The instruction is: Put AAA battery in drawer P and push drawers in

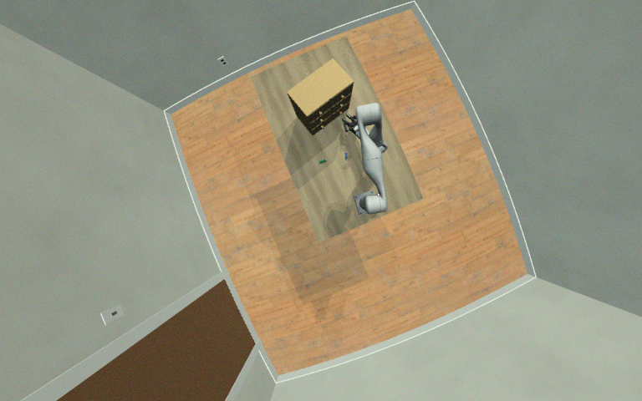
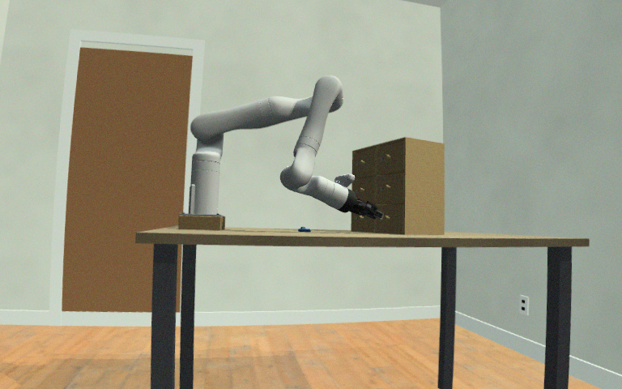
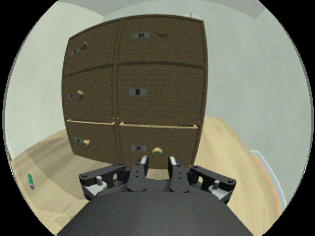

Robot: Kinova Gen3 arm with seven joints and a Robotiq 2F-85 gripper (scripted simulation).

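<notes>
Well, the gripper [image 1: 346, 119] [image 2: 381, 214] [image 3: 157, 162] stands about a third open with nothing between its fingers, which slope down toward the chest [image 1: 321, 87] [image 2: 423, 188] [image 3: 159, 93]. Seen from the wrist, the fingertips are just below the knob [image 2: 387, 216] [image 3: 157, 150] of the P drawer [image 2: 395, 223] [image 3: 179, 143]; whether they touch it I cannot tell. That drawer is the bottom one in the near column, under B [image 3: 164, 105] and H [image 3: 177, 46]. All six drawers look pushed in, and the chest stands upright toward the right of the table [image 1: 309, 189] [image 2: 257, 237] [image 3: 228, 147], with the arm [image 1: 371, 160] [image 2: 266, 112] rooted at the left.

Two small things lie on the table between chest and arm base, well apart from the gripper: a blue piece [image 1: 346, 154] [image 2: 304, 230] on the near side and a green piece [image 1: 323, 161] [image 3: 31, 181] farther over. They are too small to tell which is the AAA battery, but neither is in the gripper's grasp.
</notes>
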